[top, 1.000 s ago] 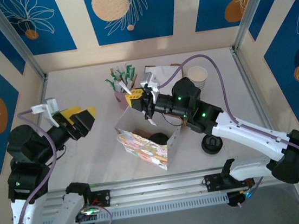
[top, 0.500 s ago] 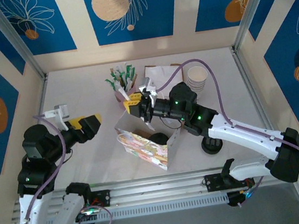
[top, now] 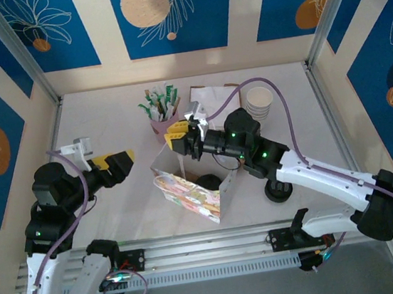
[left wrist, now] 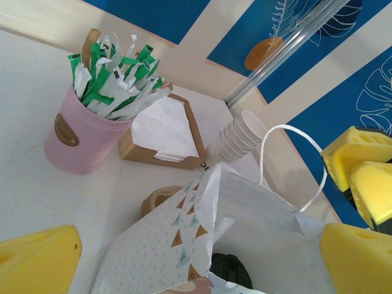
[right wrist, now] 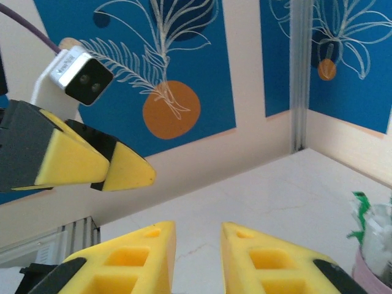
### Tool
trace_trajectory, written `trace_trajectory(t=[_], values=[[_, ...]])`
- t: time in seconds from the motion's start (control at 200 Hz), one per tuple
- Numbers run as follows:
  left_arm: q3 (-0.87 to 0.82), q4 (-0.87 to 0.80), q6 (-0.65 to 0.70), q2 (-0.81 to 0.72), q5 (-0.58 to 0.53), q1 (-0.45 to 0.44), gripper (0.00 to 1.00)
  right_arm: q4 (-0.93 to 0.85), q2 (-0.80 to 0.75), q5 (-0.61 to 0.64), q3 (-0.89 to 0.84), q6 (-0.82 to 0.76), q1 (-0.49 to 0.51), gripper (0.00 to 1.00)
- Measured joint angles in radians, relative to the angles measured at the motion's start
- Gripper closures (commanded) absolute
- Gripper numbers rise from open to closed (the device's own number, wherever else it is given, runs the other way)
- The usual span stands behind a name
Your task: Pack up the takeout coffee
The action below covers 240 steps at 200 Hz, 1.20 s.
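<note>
Spotted takeout coffee point(top: 208, 182), round black lid up, low inside open printed paper bag point(top: 188, 194). Noted green-white sachets point(top: 160, 101) in pink pot point(top: 158, 126), far. Left gripper point(top: 121, 161) spread wide, empty. Right gripper point(top: 176, 135) over bag's far rim, jaws slightly parted.

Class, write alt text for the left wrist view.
A triangle-print white paper bag stands open between the left gripper's spread yellow foam fingers. Behind it: a pink cup of green-and-white packets, a brown napkin holder and stacked white paper cups.
</note>
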Motion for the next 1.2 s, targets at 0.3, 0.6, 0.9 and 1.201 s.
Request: trace_trajectory(t=[0.3, 0.6, 0.9, 1.201], values=[[0.0, -0.029, 0.019, 0.016, -0.005, 0.0, 0.04, -0.18, -0.066, 0.099, 0.16, 0.043, -0.189, 0.73], [0.0, -0.038, 0.027, 0.06, -0.015, 0.0, 0.09, -0.332, 0.041, 0.075, 0.356, 0.188, -0.468, 0.72], [-0.003, -0.038, 0.033, 0.085, -0.015, 0.0, 0.11, -0.539, 0.358, 0.019, 0.525, 0.267, -0.582, 0.71], [-0.025, -0.037, 0.033, 0.1, -0.016, 0.0, 0.11, -0.764, 0.636, 0.106, 0.819, 0.273, -0.552, 0.72]])
